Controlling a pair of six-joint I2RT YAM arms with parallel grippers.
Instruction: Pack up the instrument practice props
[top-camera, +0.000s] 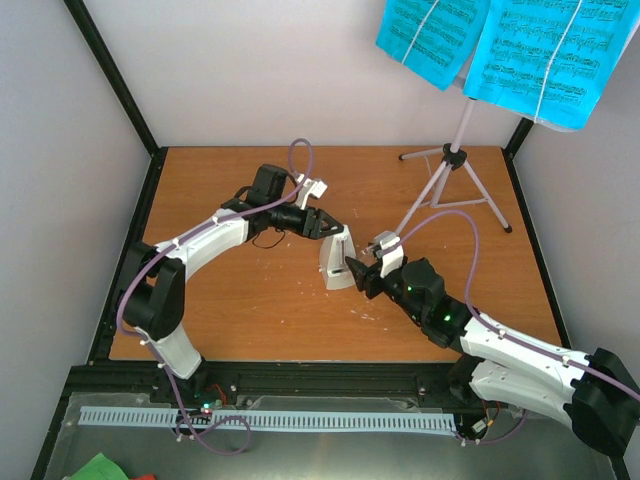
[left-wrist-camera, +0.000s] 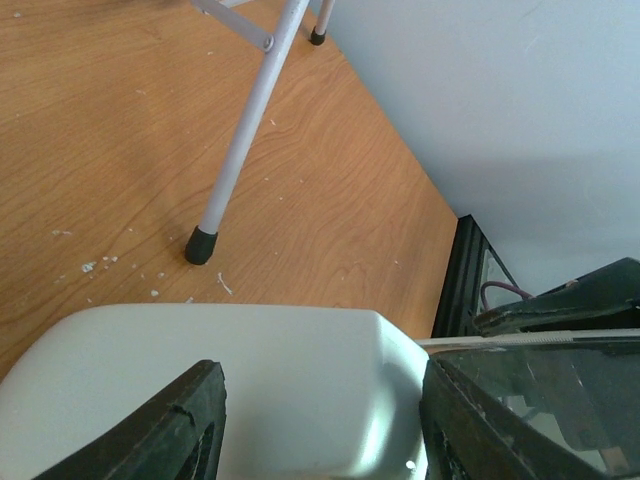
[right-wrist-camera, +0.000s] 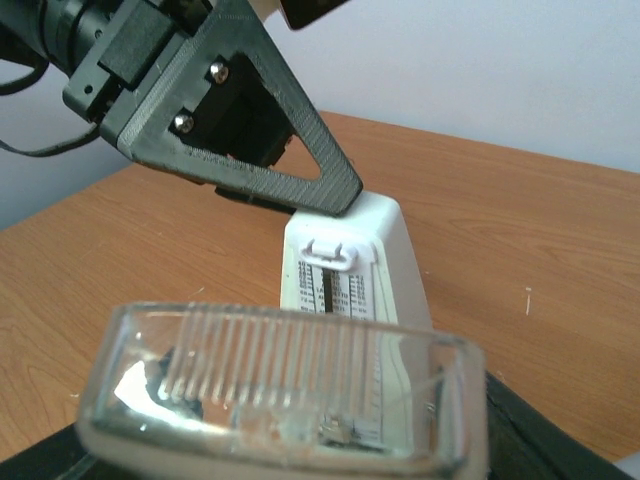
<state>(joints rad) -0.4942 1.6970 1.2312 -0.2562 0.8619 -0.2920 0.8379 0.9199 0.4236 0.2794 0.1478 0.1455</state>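
Left claw (top-camera: 333, 232) is clenched on the narrow top of the white metronome (top-camera: 337, 262), one finger on each side, and the body stands upright on the desk (top-camera: 250, 310) directly below it. Facing it from the other side, the right claw (top-camera: 354, 268) is grasping the clear cover (right-wrist-camera: 280, 380), held just in front of the metronome's scale face and apparently not yet touching it.

My reading is that the cover is about to go back on. The main risk sits at the left claw itself: its fingers occupy the very top that the cover has to pass or seat around, so the cover's rim could strike them. A tilted cover might also catch on the small clip at the top of the face. A hard push from the right claw could slide or tip the metronome, since the pinch is on smooth, tapering sides.

Beyond the left claw, a foot of the music stand (top-camera: 450, 180) rests on the desk, well apart. The sheet-music pages (top-camera: 530, 50) hang high on it, farthest away.
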